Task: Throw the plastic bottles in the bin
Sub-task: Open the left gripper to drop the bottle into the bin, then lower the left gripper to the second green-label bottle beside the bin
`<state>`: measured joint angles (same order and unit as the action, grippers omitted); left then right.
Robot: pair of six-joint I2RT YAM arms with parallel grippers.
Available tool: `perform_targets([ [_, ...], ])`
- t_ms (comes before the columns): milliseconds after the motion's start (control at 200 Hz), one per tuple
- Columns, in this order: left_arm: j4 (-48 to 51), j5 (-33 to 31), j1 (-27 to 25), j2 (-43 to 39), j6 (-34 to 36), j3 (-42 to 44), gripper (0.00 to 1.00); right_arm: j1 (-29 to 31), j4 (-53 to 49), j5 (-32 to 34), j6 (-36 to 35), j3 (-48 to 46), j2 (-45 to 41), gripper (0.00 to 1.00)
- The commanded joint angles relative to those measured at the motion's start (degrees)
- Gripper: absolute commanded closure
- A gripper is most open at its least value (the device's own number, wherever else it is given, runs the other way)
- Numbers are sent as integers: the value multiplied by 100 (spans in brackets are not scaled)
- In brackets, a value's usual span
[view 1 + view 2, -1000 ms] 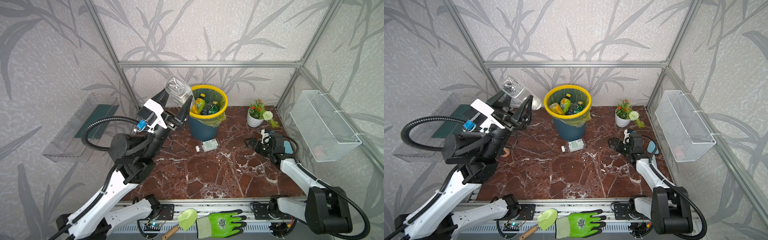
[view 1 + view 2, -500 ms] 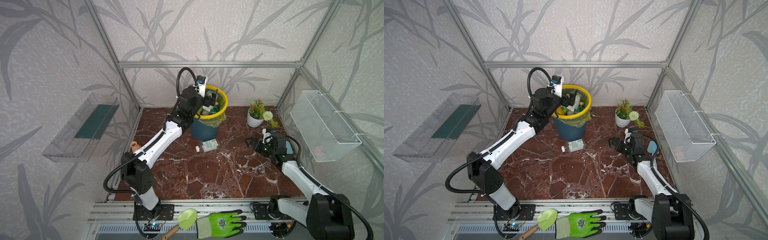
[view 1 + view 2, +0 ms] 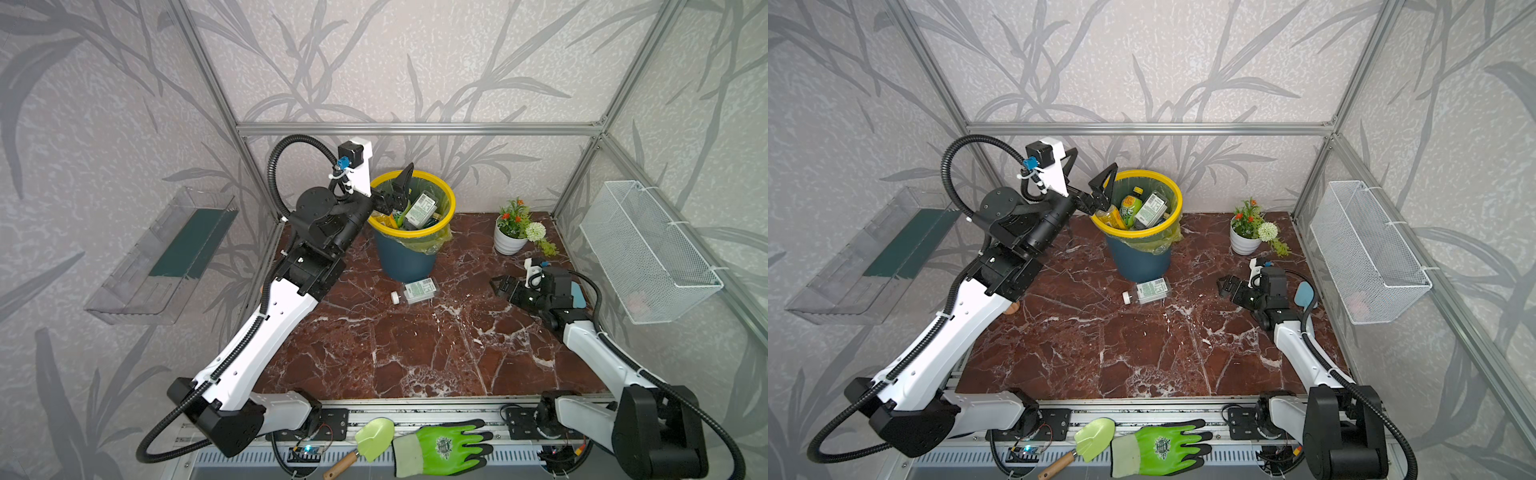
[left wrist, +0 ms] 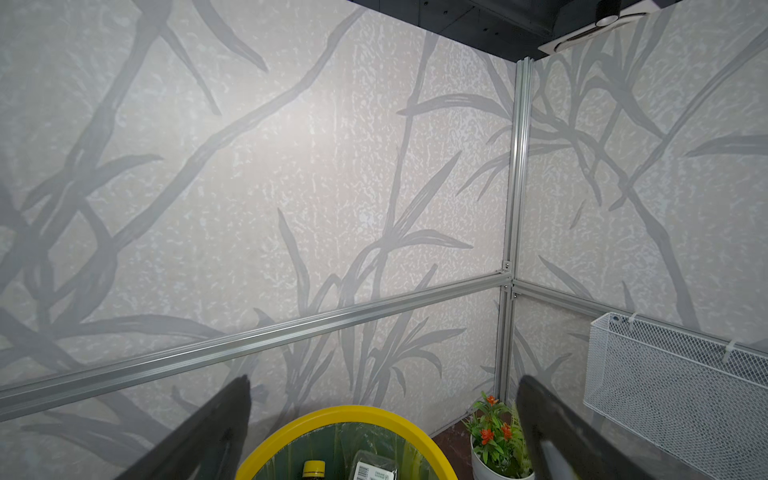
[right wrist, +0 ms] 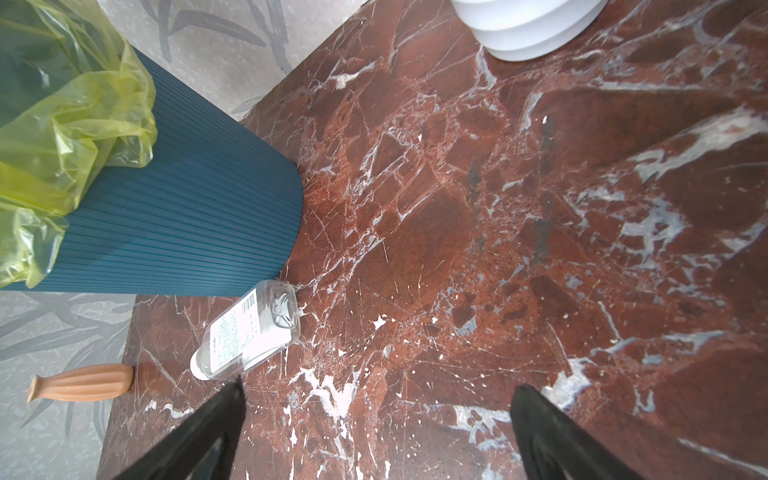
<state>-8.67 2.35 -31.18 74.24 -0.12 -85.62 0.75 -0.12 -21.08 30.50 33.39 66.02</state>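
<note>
While the right wrist view shows the bin (image 5: 187,216) only from outside, both top views show bottles (image 3: 1131,208) inside, just ahead of the open left tool (image 4: 384,380); the right tool (image 5: 379,384) gapes empty.

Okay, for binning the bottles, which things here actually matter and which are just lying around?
Part of the job: bin; flat bottle lying beside it; bottles already inside it.
Just lying about: flower pot; wire basket; ribbed vase; trowel; green glove.

Twin high front views; both wrist views near the bin (image 5: 187,232)
</note>
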Motion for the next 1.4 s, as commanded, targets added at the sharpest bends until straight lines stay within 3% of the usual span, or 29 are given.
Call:
perform_targets([
  [0,483,83,-108,46,-36,621,1,-24,71,-38,52,59,33,0],
  [95,712,-164,-382,-95,194,1217,1,-22,91,-15,69,30,51,0],
  [230,1225,-1072,-969,-153,550,1903,1,-20,98,-59,88,25,112,0],
  [525,1696,-1443,-1322,30,-349,3279,1,-21,198,-119,167,34,272,0],
  [710,1703,-1470,-1312,754,-378,3310,1,-22,275,-218,228,66,411,0],
  [1020,1628,-1153,-1259,2077,156,2744,1,-23,202,-196,193,79,403,0],
  [1394,1630,-666,-1128,2720,113,2489,4,-18,109,-177,164,123,377,0],
])
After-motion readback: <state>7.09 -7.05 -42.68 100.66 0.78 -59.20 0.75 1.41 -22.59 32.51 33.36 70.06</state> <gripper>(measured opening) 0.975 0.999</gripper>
